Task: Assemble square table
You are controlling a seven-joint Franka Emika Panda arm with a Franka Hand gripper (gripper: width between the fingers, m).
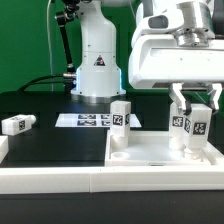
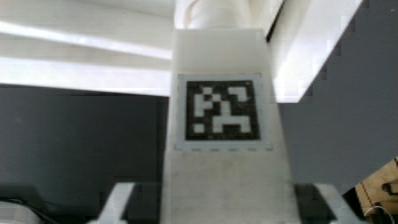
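The square table's top is a large white slab [image 1: 150, 152] lying flat at the exterior view's right. One white tagged leg [image 1: 120, 114] stands upright at its far left corner. My gripper [image 1: 192, 132] hangs over the slab's near right corner, shut on a second leg [image 1: 190, 125] held upright, whose lower end reaches the slab's surface. Whether that leg is seated there I cannot tell. In the wrist view this leg [image 2: 222, 100] fills the middle with its tag facing the camera, and my gripper [image 2: 222, 208] clamps it from both sides. A third leg [image 1: 18, 124] lies on the black table at the left.
The marker board [image 1: 88, 120] lies flat in front of the robot base [image 1: 97, 70]. A long white rail [image 1: 70, 183] runs along the near edge. A white piece [image 1: 3, 150] shows at the left edge.
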